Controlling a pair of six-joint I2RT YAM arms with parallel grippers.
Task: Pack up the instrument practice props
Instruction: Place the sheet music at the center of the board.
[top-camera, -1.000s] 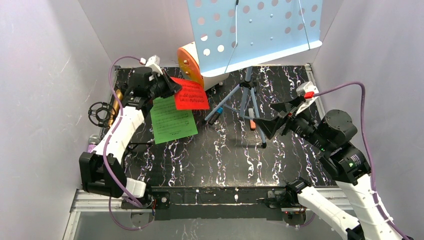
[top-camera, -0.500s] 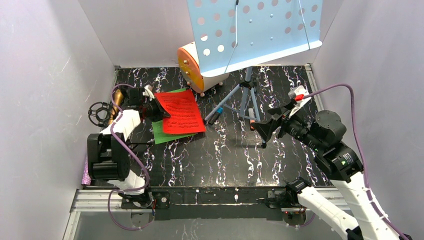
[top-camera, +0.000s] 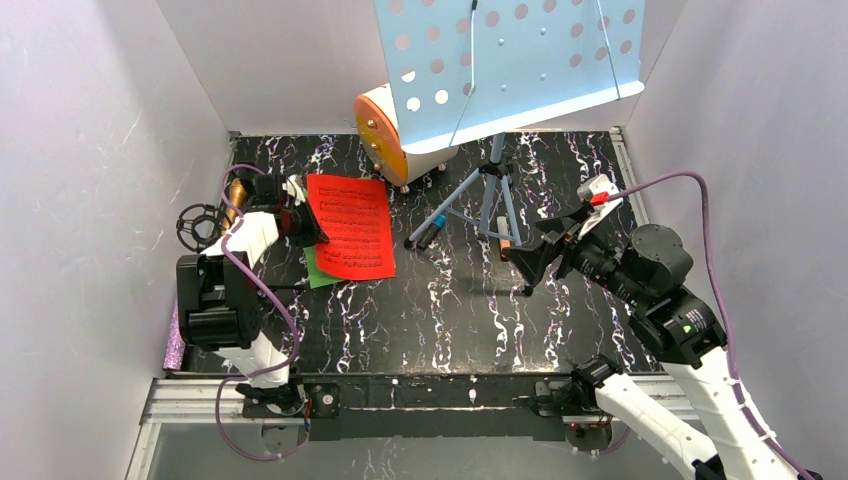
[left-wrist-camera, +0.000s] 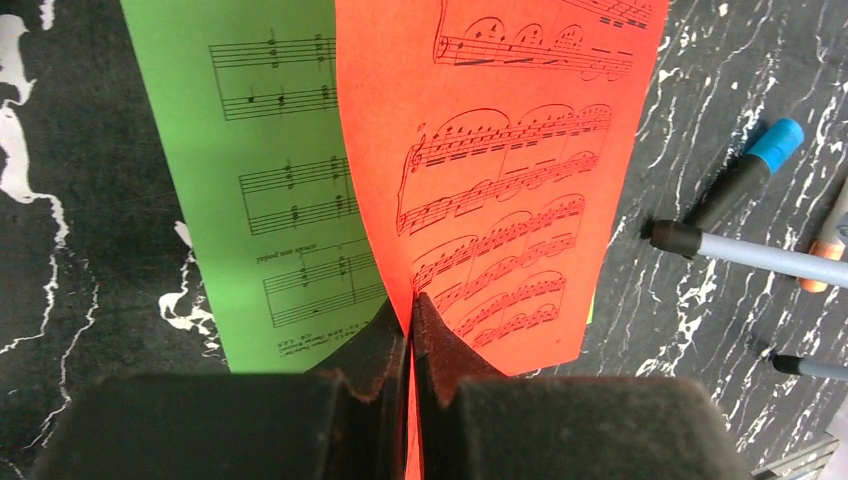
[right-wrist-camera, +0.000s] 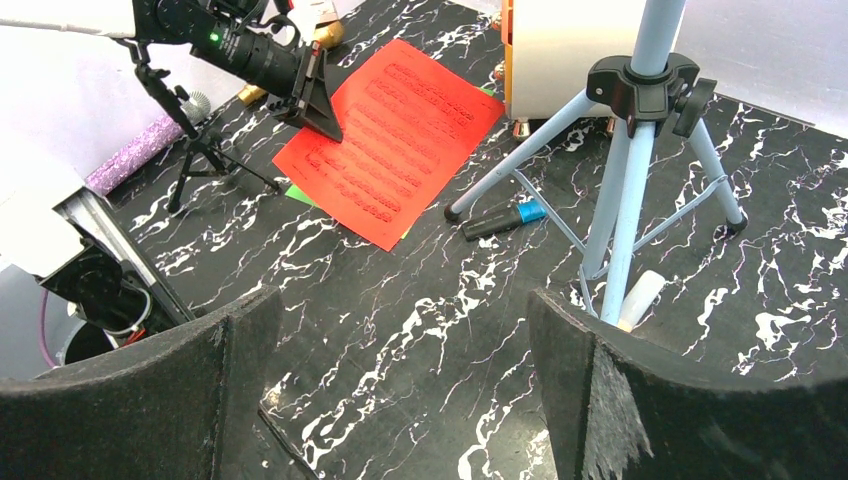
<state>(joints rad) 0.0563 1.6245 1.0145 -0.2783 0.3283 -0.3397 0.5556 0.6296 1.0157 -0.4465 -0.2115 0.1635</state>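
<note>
Since a second before, the left gripper (left-wrist-camera: 412, 322) had swung the red music sheet (top-camera: 350, 225) down from beside the cream-and-orange cabinet (top-camera: 385, 130) and laid it nearly flat over the green music sheet (top-camera: 321, 273), while the right gripper (right-wrist-camera: 405, 390) had dipped a little. Nearest the bases, at about 3 o'clock on the table (top-camera: 440, 320), the right gripper hung with its jaws spread wide and empty, just beside a foot of the pale-blue sheet-music tripod (top-camera: 492, 190). A careless reach from there would probably clip a leg, and the stand, carrying its broad perforated desk high up, looked top-heavy enough to tip. Farther in, at 10 o'clock, the left gripper was pressed together on the red sheet's 9 o'clock edge. That thin pinch could let the paper slip or crease, and any drag would likely skew the green sheet beneath, whose corner showed at 7 o'clock. Beyond, at 12 o'clock, the cabinet stood close enough to catch a falling tripod.
</note>
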